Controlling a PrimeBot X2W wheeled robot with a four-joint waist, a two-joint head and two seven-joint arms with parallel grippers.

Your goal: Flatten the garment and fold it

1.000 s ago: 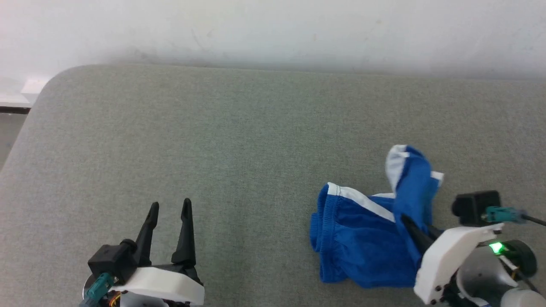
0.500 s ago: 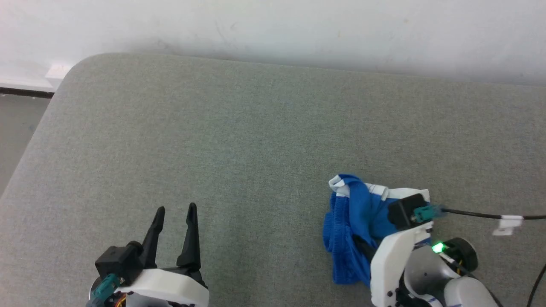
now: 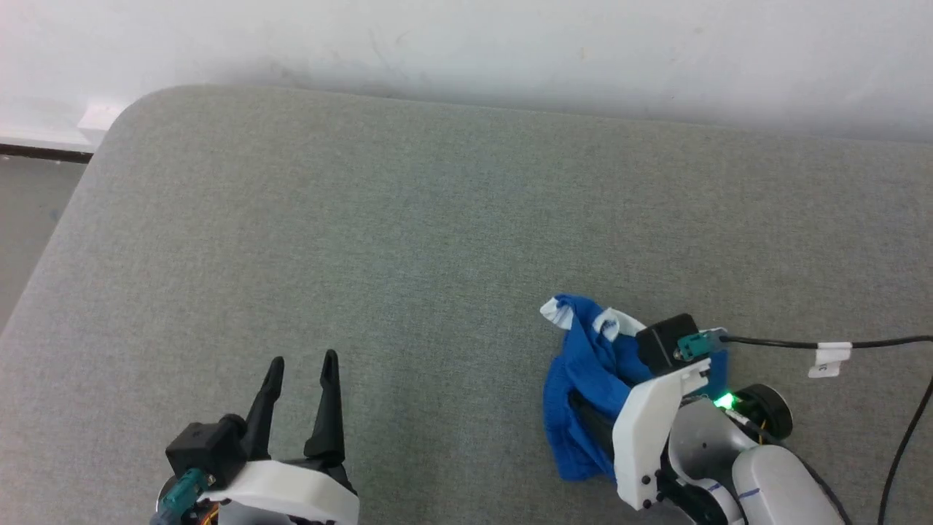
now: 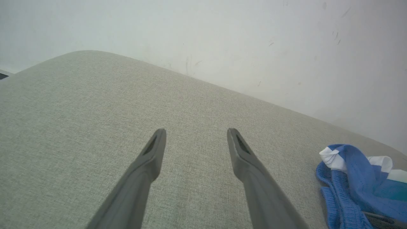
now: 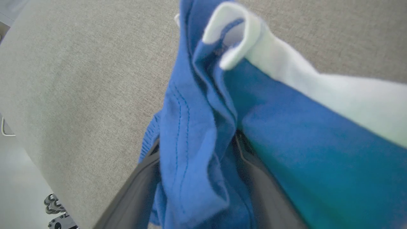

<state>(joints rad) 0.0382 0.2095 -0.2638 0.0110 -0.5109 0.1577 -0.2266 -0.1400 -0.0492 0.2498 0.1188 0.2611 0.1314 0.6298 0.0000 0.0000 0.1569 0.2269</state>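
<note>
Near edge first: left gripper (image 3: pixel 302 359) sits lower left in the head view, base cut off by the bottom edge, fingers apart over bare grey pad (image 3: pixel 364 219). The right gripper (image 5: pixel 197 140) is lower right in the head view, mostly hidden from above by its white housing (image 3: pixel 645 430) and black wrist camera (image 3: pixel 660 343). One dark finger (image 3: pixel 594 430) pokes out under cloth, with a green light (image 3: pixel 724 399) lit behind it. In the right wrist view both fingers are spread wide, with a fold of the garment (image 3: pixel 583 364) hanging in the gap and draped over them. Tips are buried, and the cloth looks loose, not pinched. The garment is a crumpled blue heap with white trim, lying on the pad right of centre. Its right part is hidden behind the gripper, and in the left wrist view it is cut off at the frame's right edge. Blurred metal part (image 5: pixel 54 203) at lower left of the right wrist view, can't identify. Black cable (image 3: pixel 773 342) runs off the right edge; its white tag (image 3: pixel 829 353) is too small to read. Farthest back is a scuffed white wall (image 3: pixel 466 44).
</note>
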